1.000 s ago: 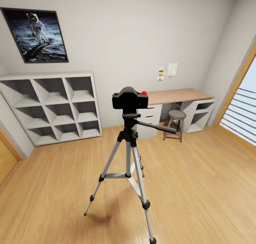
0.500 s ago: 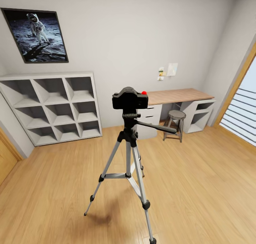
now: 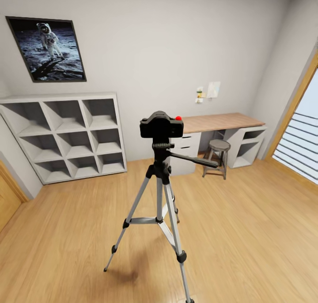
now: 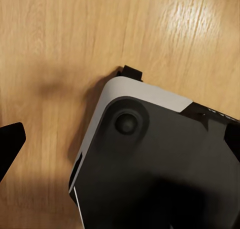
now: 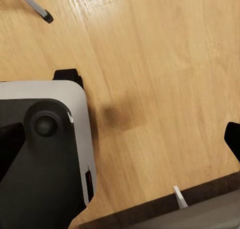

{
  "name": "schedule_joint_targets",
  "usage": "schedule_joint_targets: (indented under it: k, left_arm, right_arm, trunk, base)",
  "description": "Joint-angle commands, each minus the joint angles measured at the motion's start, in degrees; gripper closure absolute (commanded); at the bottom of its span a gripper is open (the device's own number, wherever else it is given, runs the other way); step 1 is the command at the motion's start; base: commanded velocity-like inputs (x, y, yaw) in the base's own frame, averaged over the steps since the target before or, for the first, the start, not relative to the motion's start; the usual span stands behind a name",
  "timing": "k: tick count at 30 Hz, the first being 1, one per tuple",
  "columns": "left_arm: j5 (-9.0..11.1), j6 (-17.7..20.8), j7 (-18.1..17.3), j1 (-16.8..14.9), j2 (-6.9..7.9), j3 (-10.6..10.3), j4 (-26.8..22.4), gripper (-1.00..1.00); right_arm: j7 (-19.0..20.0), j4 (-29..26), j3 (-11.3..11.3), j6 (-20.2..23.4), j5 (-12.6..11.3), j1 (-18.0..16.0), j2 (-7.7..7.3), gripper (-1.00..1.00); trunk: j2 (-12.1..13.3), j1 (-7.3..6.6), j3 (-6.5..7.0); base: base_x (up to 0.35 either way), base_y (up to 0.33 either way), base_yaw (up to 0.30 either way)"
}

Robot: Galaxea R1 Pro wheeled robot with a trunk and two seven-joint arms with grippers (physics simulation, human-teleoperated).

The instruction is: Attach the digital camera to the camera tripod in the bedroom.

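Camera's up on the tripod!
The small black boxy digital camera [image 3: 161, 126] sits level atop the silver-legged camera tripod [image 3: 160, 197], mid-floor before the wood-topped desk [image 3: 221, 121]; it looks attached. Either pincer's grip state cannot be told.

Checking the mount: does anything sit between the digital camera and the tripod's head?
Nothing visible in the head view: the digital camera sits directly on the camera tripod head.
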Motion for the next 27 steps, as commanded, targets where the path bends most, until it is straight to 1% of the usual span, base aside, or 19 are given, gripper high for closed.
schedule_joint_targets:
  k: [1, 21, 24, 27]
  left_arm:
    - [0.4, 0.0, 0.2, 0.0, 0.0, -0.5, 0.0, -1.0]
    - [0.5, 0.0, 0.2, 0.0, -0.08, -0.5, -0.2, -1.0]
    - [0.6, 0.0, 0.3, 0.0, -0.35, -0.5, -0.1, -1.0]
    - [0.6, 0.1, 0.3, 0.0, -0.61, -0.5, 0.0, -1.0]
  right_arm:
    - [0.3, 0.2, 0.5, -0.1, -0.6, -0.1, -0.01, -1.0]
    - [0.2, 0.1, 0.5, -0.2, -0.6, -0.1, -0.01, -1.0]
    - [0.2, 0.1, 0.5, -0.2, -0.6, -0.1, -0.01, -1.0]
    - [0.2, 0.1, 0.5, -0.2, -0.6, -0.1, -0.01, -1.0]
  trunk:
    - [-0.1, 0.01, 0.02]
    - [-0.1, 0.01, 1.81]
    - [1.1, -0.65, 2.62]
    - [1.1, -0.65, 2.89]
  base:
    - [0.0, 0.0, 0.0]
    - [0.0, 0.0, 0.0]
    - [0.0, 0.0, 0.0]
    - [0.0, 0.0, 0.0]
